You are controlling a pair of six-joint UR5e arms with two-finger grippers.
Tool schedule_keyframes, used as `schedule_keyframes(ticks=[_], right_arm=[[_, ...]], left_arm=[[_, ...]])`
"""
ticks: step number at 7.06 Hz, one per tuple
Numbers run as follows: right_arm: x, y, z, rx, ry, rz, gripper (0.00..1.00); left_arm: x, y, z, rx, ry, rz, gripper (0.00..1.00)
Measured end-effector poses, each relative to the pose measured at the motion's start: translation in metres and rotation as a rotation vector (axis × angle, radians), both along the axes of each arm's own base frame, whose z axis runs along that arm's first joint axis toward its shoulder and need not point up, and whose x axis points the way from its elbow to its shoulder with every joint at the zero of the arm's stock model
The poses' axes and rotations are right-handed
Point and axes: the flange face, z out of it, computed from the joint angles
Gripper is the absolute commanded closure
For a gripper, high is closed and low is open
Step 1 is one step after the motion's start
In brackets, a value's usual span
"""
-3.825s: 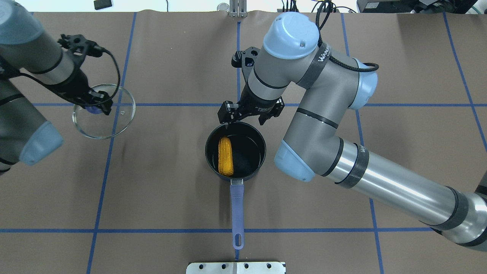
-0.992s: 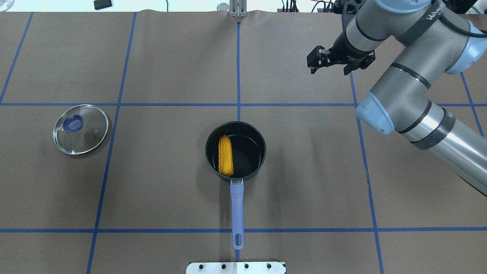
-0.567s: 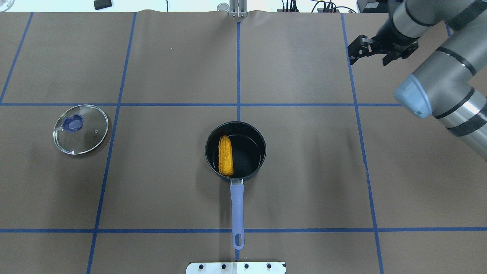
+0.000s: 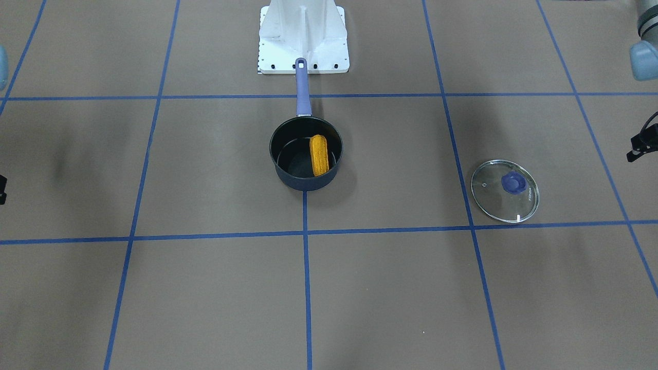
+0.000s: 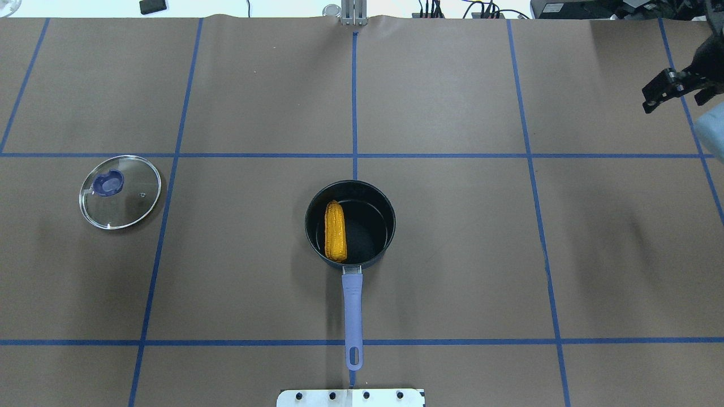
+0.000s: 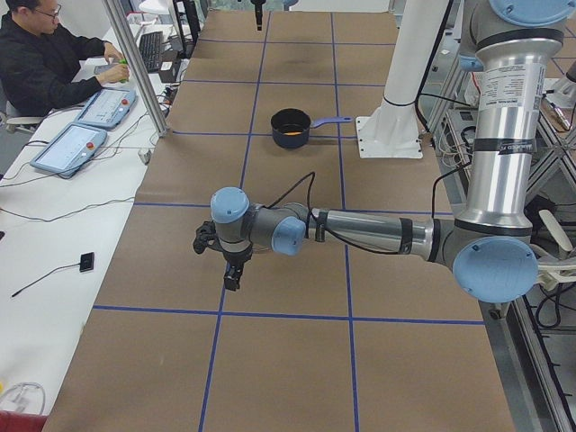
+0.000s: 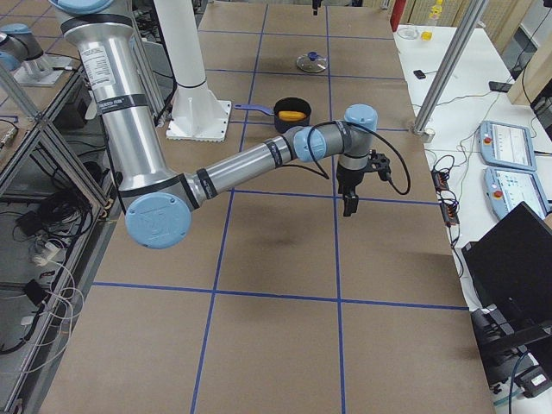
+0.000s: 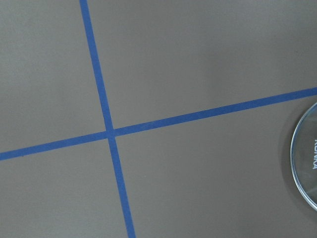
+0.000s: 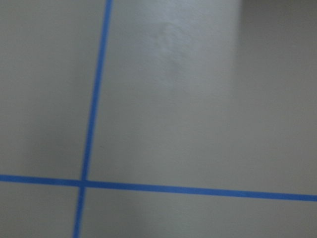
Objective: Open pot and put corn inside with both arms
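Overhead exterior shows the pot (image 5: 370, 234) uncovered at the middle of the desk (image 5: 452, 294), its lavender handle (image 5: 352, 316) pointing straight back toward the robot's base. The corn (image 5: 335, 232) lies inside, on the pot floor against the wall on the robot's left. Its long axis runs in line with the handle, one tapered end toward the robot and the other away. The glass lid (image 5: 120, 192) lies flat on the desk well off to the robot's left, knob up, apart from the pot.

The right fingers (image 5: 650, 102) hang at the far right corner of the desk, spread apart with nothing between them. From them the pot lies toward the robot and far across to its left, well apart. The left fingers (image 6: 232, 274) show only in the side view and at the edge of the front view, pointing down over bare desk, and they are spread wide. The left wrist camera catches just the lid's rim (image 8: 304, 163) at its edge, so that arm is the nearer one to the lid. Neither arm is near the pot.

By my reading, both parts of the task are met: lid off, corn in. No grasp seems called for. If any move follows, it turns on the lid lying on the left arm's side.
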Motion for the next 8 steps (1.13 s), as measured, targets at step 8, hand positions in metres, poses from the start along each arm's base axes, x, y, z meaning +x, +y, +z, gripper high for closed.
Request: schedule_keyframes(ticks=[8], right_arm=[[0.093, 0.098, 0.131, -0.211, -0.101, 0.081, 0.0]], left_arm=[[-0.015, 0.002, 0.009, -0.011, -0.01, -0.014, 0.01]])
